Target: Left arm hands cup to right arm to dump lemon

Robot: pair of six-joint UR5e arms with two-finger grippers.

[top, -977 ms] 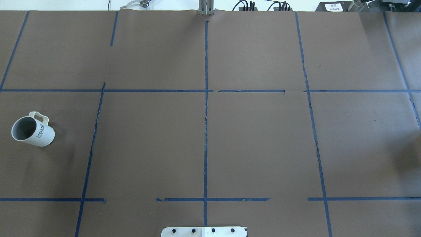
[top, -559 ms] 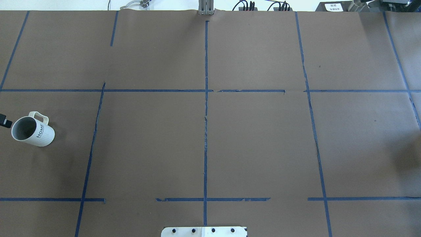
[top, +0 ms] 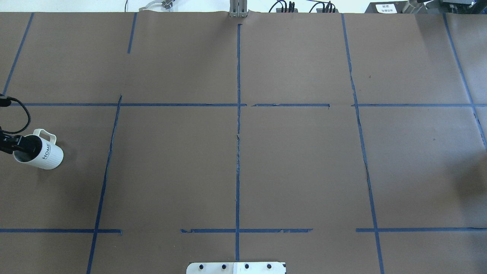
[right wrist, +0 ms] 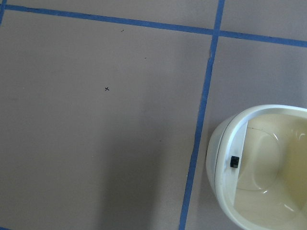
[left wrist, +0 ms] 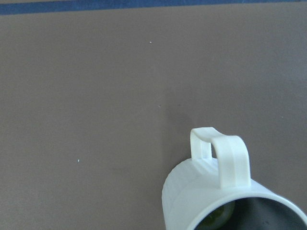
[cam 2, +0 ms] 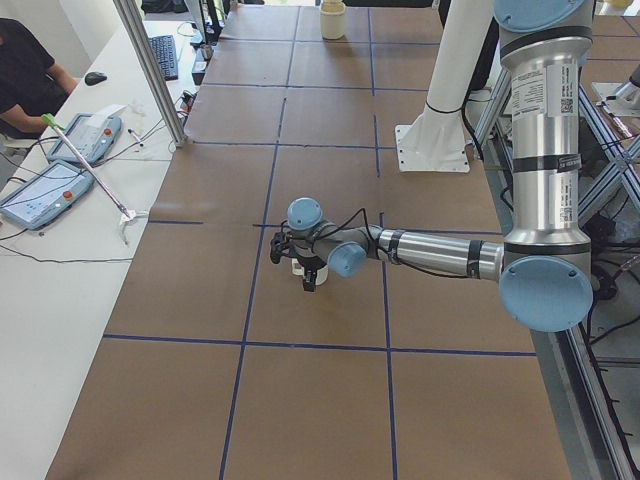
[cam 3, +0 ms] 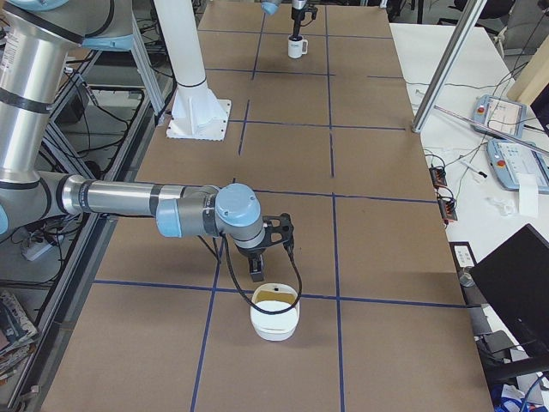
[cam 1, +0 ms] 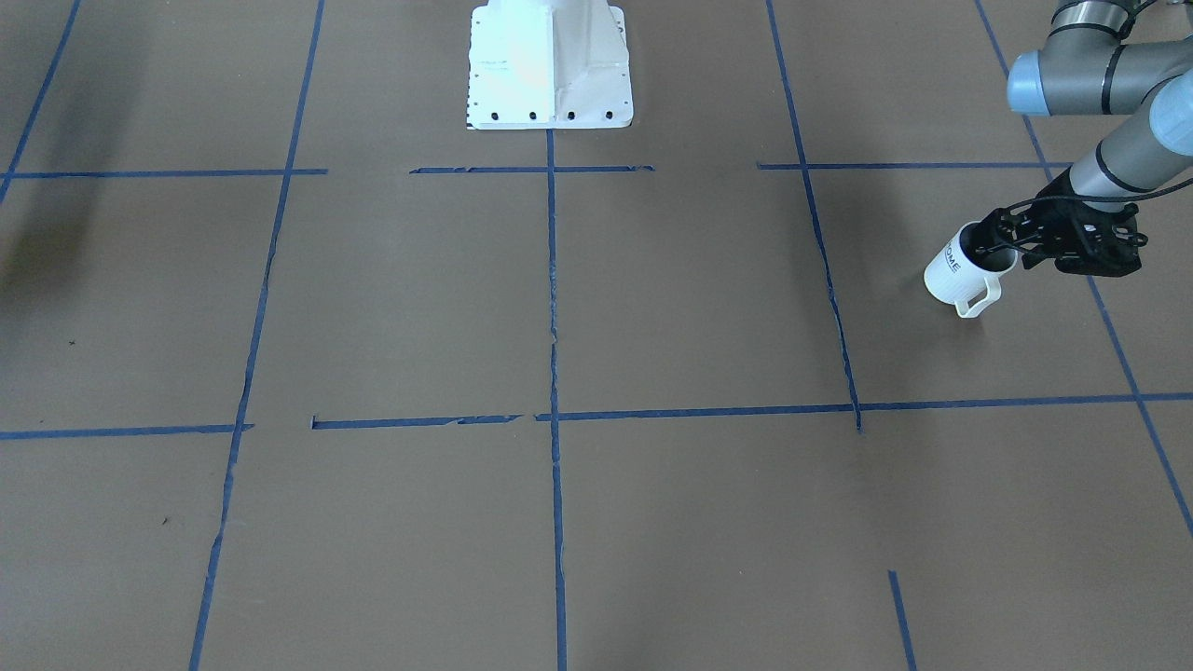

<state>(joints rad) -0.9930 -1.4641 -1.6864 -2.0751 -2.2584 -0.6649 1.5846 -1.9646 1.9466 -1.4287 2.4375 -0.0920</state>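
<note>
The left gripper [cam 1: 990, 248], jaws seemingly apart, reaches into the mouth of the upright cup [cam 1: 951, 272] near the tabletop's [top: 171, 171] left edge; only the left wrist view shows the lemon [left wrist: 217, 220] inside it, and only the right-end view the right gripper [cam 3: 257, 273], grip unreadable, above a cream bowl [cam 3: 274, 322]

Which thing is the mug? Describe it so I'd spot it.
Take the blue-taped brown table, overhead view, far left edge. There the mug stands at the left gripper: white, ribbed, squared handle, lettered "HOME"; the bowl bears no lettering.
</note>
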